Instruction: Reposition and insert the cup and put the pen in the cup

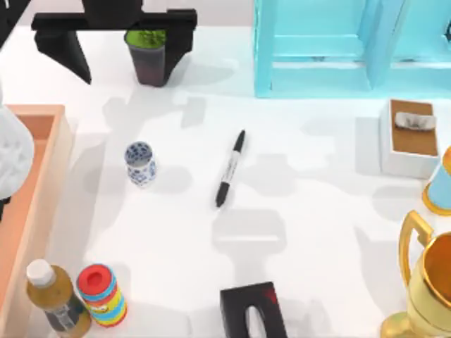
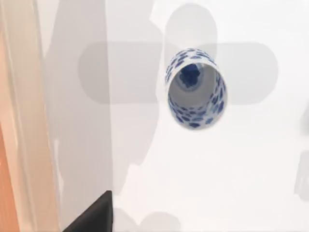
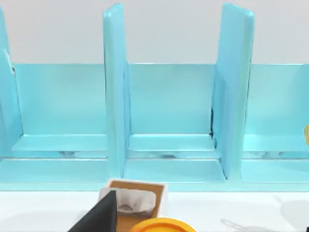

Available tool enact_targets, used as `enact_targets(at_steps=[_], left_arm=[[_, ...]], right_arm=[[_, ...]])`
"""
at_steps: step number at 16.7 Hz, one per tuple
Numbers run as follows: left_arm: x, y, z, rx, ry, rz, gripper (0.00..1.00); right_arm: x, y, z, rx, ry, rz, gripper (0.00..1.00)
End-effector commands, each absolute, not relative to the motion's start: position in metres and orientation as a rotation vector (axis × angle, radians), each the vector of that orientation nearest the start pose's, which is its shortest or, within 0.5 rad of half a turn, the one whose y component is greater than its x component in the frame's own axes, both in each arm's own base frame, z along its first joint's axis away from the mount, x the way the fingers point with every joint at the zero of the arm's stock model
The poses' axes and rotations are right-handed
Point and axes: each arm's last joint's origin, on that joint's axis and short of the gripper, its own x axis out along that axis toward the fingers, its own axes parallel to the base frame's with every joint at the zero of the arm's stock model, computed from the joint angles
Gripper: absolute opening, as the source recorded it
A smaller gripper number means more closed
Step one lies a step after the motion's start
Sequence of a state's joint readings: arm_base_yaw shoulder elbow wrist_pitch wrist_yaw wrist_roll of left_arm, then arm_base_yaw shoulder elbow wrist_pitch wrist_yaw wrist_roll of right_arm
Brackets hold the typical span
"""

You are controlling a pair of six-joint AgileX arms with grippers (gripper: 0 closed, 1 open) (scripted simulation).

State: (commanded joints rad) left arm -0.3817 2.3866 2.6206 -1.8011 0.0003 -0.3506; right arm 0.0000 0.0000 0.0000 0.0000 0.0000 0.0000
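A white table (image 1: 296, 211) seen from above, with cluttered edges and a bare middle crossed by soft grey shadows.

Whether either gripper's jaws are open or closed cannot be told. In each wrist view just one dark wedge of the arm's own hardware pokes in at the edge of the frame.

Closest to the left arm's camera is the cup (image 1: 139, 164), a small white porcelain-style cup with a blue floral pattern. It stands on the left half of the table. The left wrist view looks almost straight down into its open mouth (image 2: 195, 88), showing a blue mark at the bottom inside. Nothing touches it.

The pen (image 1: 230, 169), a slim black marker with a pale label band, lies flat near the table's centre, to the right of the cup and well apart from it. It lies at an angle, with one end towards the back of the table and the other towards the front.

Along the left edge runs an orange-tan wooden tray (image 1: 32, 204). In the front left corner stand a brown bottle with a white cap (image 1: 56, 299) and, just beside it, a red-topped can with coloured stripes (image 1: 103, 296). At the back left sits a potted plant in a dark pot (image 1: 146, 55), under the left arm's black gripper. A black box (image 1: 252, 311) sits at the front edge.

A light-blue shelf unit with upright dividers (image 1: 331, 49) occupies the back right; the right wrist view faces its compartments (image 3: 169, 101). In front of it is a white box lined in brown (image 1: 409, 137). On the right edge are a light-blue cup with a gold base (image 1: 440, 184) and a large gold trophy (image 1: 426, 289).
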Motion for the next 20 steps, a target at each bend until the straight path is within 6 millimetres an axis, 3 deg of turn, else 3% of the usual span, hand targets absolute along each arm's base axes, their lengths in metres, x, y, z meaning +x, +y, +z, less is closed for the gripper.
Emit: enact_targets(at_steps=[3,7,8,11,14,20], left_arm=[[0.406,-0.155,0.313,0.020,1.575,-0.010,1.00],[0.405,-0.154,0.315,0.020,1.576,-0.009,1.00],[0.427,-0.159,0.322,-0.055,1.333,-0.066,1.00],[0.427,-0.170,0.316,-0.033,1.336,-0.076,1.00],[0.428,-0.201,0.296,0.034,1.356,-0.093,1.00],[0.404,-0.275,0.214,0.248,1.450,-0.099,1.00]], right_arm=[[0.106,-0.001,0.160,0.000,0.000,0.000,1.00],[0.106,-0.001,0.160,0.000,0.000,0.000,1.00],[0.106,-0.001,0.160,0.000,0.000,0.000,1.00],[0.106,-0.001,0.160,0.000,0.000,0.000,1.00],[0.106,-0.001,0.160,0.000,0.000,0.000,1.00],[0.106,-0.001,0.160,0.000,0.000,0.000,1.00]])
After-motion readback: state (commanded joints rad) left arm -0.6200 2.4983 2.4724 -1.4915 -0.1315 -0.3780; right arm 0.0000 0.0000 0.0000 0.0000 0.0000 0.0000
